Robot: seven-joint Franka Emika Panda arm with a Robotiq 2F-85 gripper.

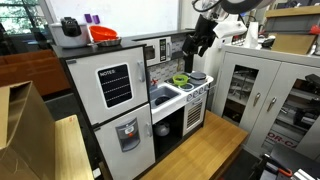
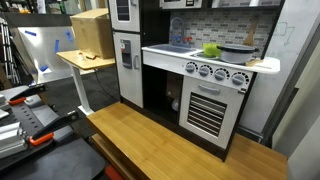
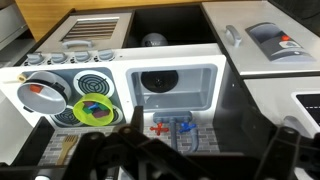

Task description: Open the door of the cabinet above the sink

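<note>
The toy kitchen's cabinet above the sink (image 1: 160, 50) has a white door, which is shut. Its lower edge shows at the top of an exterior view (image 2: 172, 4). The sink (image 1: 163, 96) lies below it and also shows in the wrist view (image 3: 175, 85), with a grey faucet (image 3: 176, 126) that has red and blue handles. My gripper (image 1: 200, 45) hangs high, above the stove and to the side of the cabinet, touching nothing. In the wrist view its dark fingers (image 3: 185, 152) stand wide apart, open and empty.
A green bowl (image 1: 180, 79) and a pan (image 3: 40, 93) sit on the stove beside the sink. The toy fridge (image 1: 115, 100) carries an orange bowl (image 1: 103, 35). A white metal cabinet (image 1: 260, 90) stands near the arm. A wooden platform (image 2: 170, 145) lies in front.
</note>
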